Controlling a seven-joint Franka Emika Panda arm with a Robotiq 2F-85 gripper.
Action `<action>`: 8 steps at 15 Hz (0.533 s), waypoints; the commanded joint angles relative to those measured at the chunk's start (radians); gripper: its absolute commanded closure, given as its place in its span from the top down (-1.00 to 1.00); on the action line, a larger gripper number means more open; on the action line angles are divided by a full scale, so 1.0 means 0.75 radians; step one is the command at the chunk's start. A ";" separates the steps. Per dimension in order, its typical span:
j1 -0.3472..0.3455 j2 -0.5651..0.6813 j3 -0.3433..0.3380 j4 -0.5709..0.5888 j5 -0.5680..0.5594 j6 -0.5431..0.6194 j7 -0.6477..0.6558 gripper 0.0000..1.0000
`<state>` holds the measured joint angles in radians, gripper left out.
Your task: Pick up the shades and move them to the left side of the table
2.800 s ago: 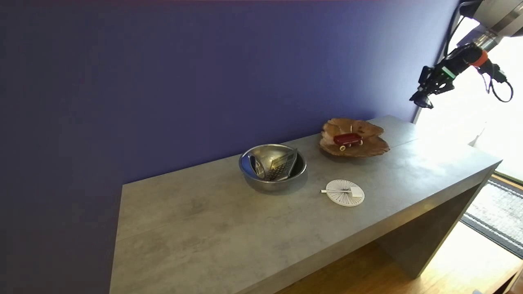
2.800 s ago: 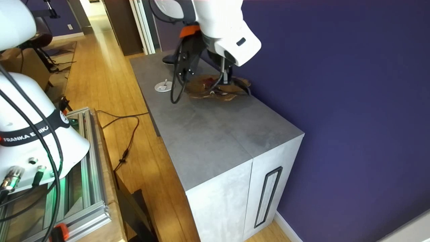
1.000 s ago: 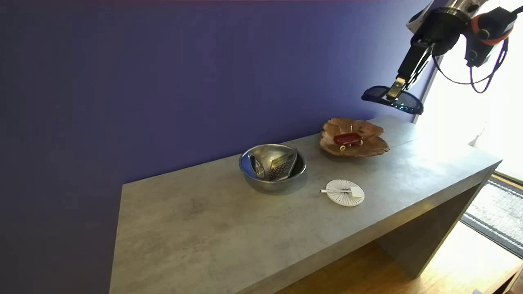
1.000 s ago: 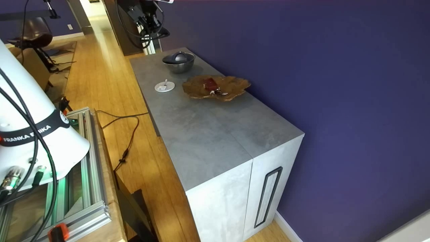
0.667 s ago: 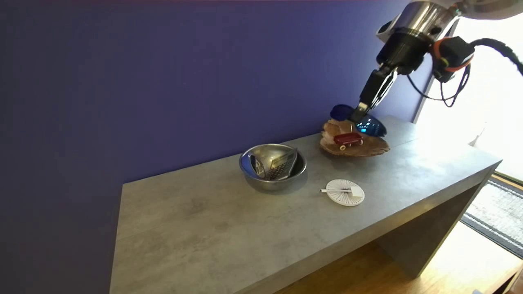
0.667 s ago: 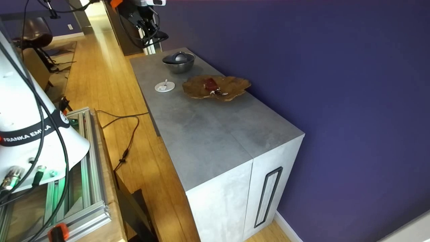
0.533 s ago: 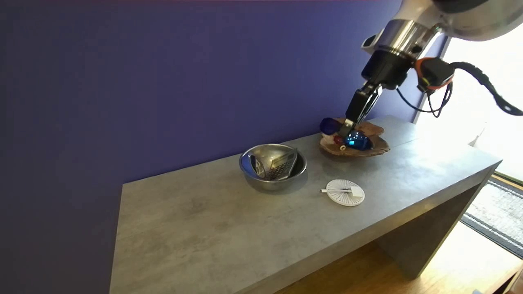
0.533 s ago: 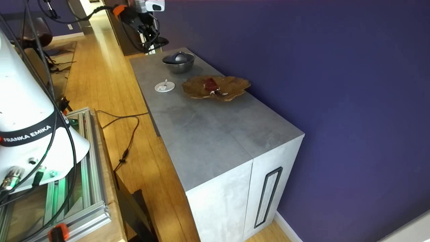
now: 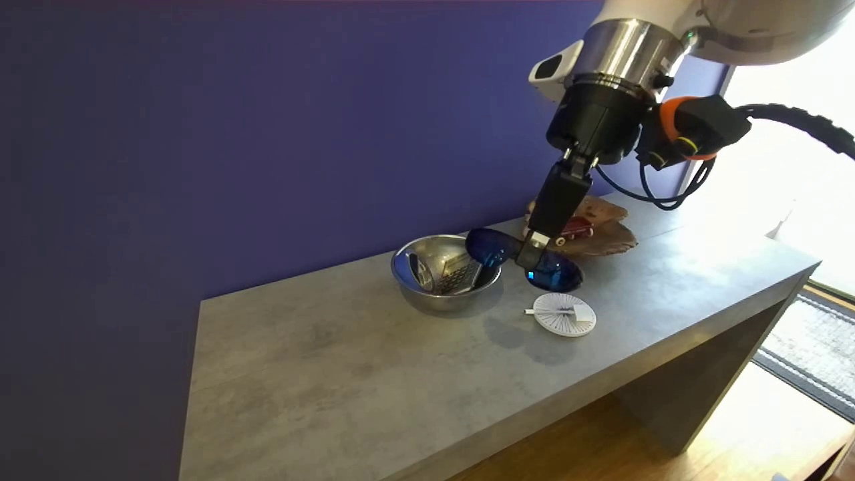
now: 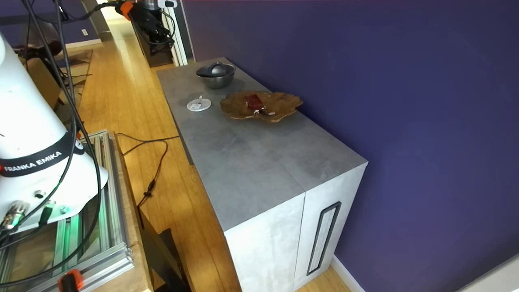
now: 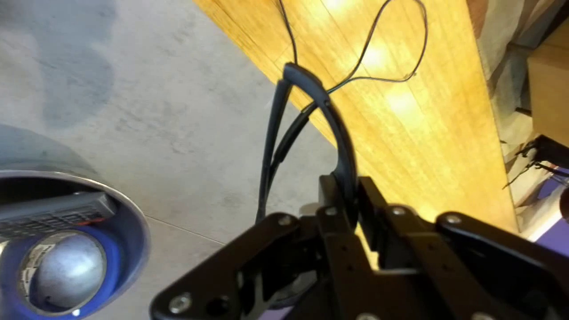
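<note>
The shades (image 9: pixel 556 272), dark-framed with shiny blue lenses, hang above the grey slab table (image 9: pixel 334 374) in an exterior view. My gripper (image 9: pixel 531 257) is shut on them near the middle, between the two lenses. In the wrist view the gripper (image 11: pixel 347 191) pinches the dark frame of the shades (image 11: pixel 343 142), and the folded temples show to the left. A shadow lies on the table below, so the shades are off the surface. In an exterior view the gripper (image 10: pixel 160 46) is dark and far off beyond the table (image 10: pixel 243 162), and the shades cannot be told apart there.
A steel bowl (image 9: pixel 441 305) with a grater stands by the wall, partly behind one lens. A white round disc (image 9: pixel 554 326) lies just below the shades in that view. A wooden bowl (image 9: pixel 604 244) with a red toy wagon (image 9: pixel 580 227) is behind the gripper.
The gripper has carried the shades down and to the left in an exterior view, from over the wooden bowl to beside the steel bowl and above the disc. The objects on the table have not moved.
</note>
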<state>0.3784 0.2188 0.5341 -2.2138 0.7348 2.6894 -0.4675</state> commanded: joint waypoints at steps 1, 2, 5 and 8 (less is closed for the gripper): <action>-0.006 0.002 0.010 0.007 -0.007 -0.004 0.001 -0.69; -0.008 0.003 0.009 0.008 -0.007 -0.005 -0.008 -0.92; 0.102 0.124 -0.036 0.089 -0.343 0.046 0.144 -0.92; 0.315 0.244 -0.176 0.200 -0.680 0.038 0.283 -0.92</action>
<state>0.4798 0.2949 0.4865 -2.1658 0.4215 2.7048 -0.3532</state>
